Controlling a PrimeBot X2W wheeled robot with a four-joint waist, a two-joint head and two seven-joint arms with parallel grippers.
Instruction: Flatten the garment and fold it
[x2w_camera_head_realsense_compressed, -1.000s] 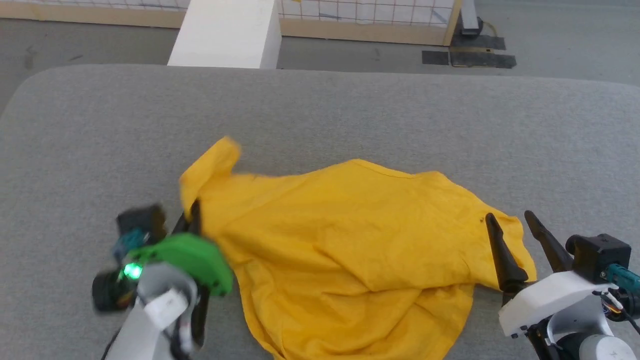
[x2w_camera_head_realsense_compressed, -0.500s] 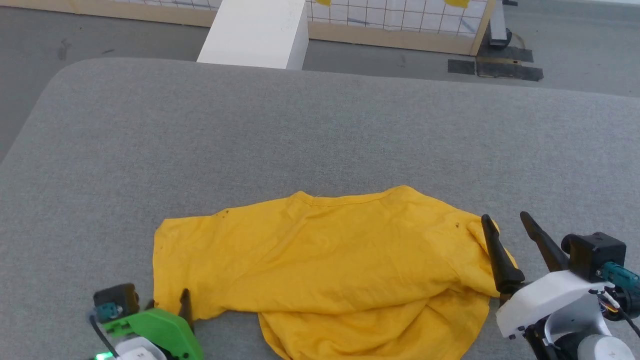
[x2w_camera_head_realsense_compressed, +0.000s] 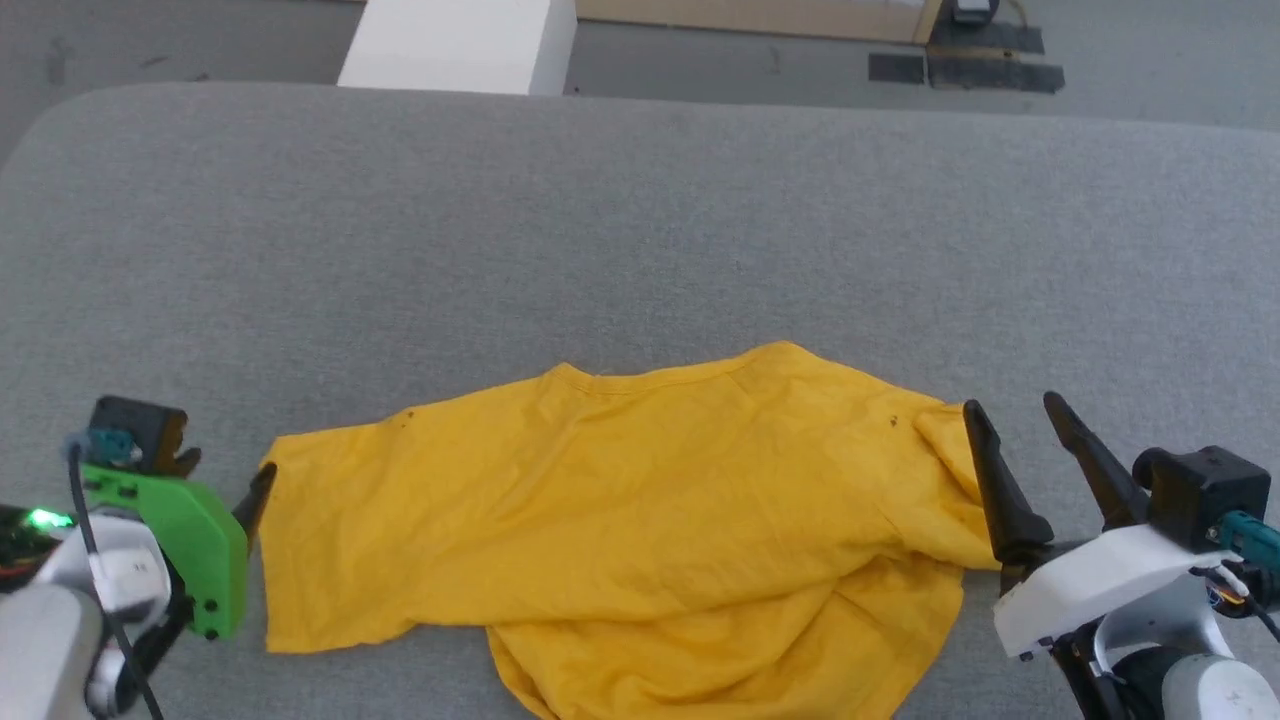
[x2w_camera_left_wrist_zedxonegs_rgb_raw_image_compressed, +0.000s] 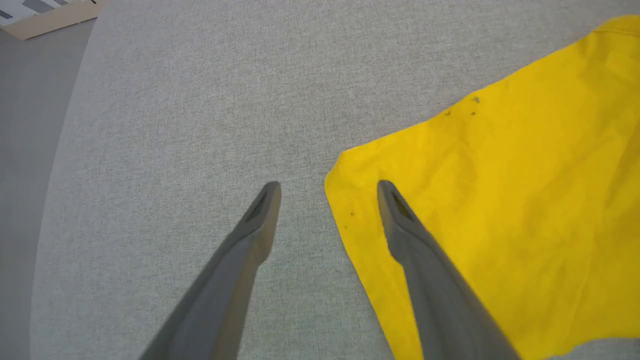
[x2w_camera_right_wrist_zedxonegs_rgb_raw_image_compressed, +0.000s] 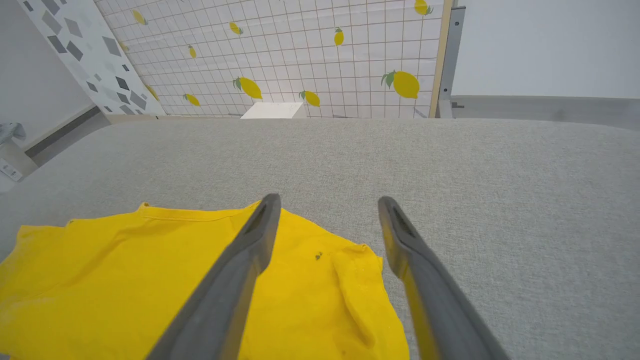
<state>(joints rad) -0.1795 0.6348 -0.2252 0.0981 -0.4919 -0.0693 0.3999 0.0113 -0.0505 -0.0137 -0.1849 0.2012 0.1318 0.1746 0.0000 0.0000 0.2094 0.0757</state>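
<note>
Shirt (x2w_camera_head_realsense_compressed: 620, 500) lies rumpled on the grey pad (x2w_camera_head_realsense_compressed: 600, 220); left gripper (x2w_camera_left_wrist_zedxonegs_rgb_raw_image_compressed: 327, 186) gapes wide astride one end, right gripper (x2w_camera_head_realsense_compressed: 1010, 405) wide astride the other, both empty.

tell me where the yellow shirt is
Low in the head view, the garment lies on the grey surface between the left gripper and the right gripper.

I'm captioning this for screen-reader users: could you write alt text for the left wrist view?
The open left hand straddles the corner of a yellow garment lying on a grey fabric surface: one finger shows over the cloth, the other over bare surface. The hand holds nothing.
</note>
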